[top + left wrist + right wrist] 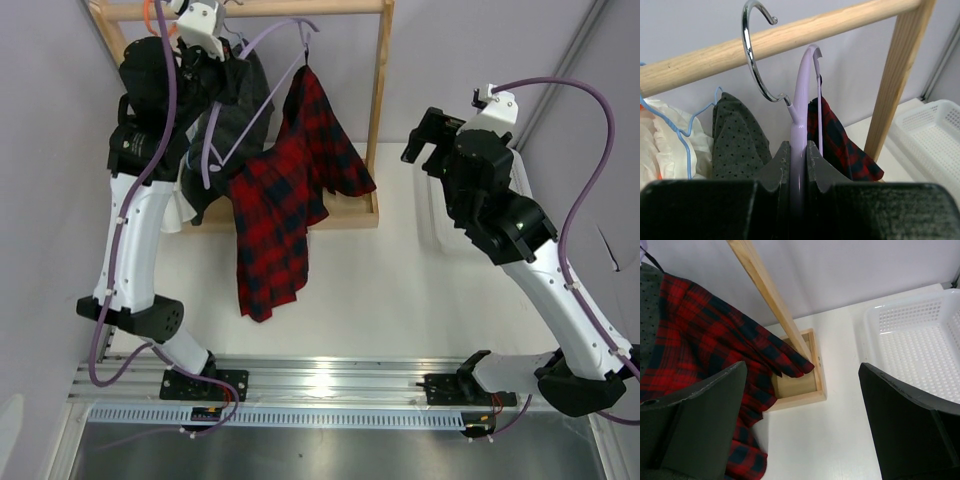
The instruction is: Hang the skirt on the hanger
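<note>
While the left arm reaches up to the top of the clothes rack, its left fingers [799,150] are clenched on the neck of the lilac hanger [801,100], pads flat against the plastic just below the chrome hook [752,55]. From the wrist view the hanger is edge-on, its long axis running straight away from the fingers. The hook curls up across the wooden rail [765,42]; I cannot tell whether it is over the rail or only in front of it.

That is the relation the coming move seems to turn on: the hook's open end lies right at the rail, above and ahead of the left fingers, so I would judge that only the left arm can seat it.

Going left to right along the rail, I count one white pleated garment [660,145] on one orange hanger, then one dark dotted garment [737,130] on one pale blue hanger, then the lilac hanger.

Next comes the red-and-black checked skirt [275,200]. It hangs from the lilac hanger's right end and drapes down in front of the rack toward the counter [400,290], so it looks already on the hanger. That makes three garments and three hangers I can be sure of.

Further right, the right fingers [802,367] are spread wide and hold nothing. They hover over the counter near the rack's wooden base [800,385], well apart from the hanger. One white perforated basket [920,330] sits at the far right.
</note>
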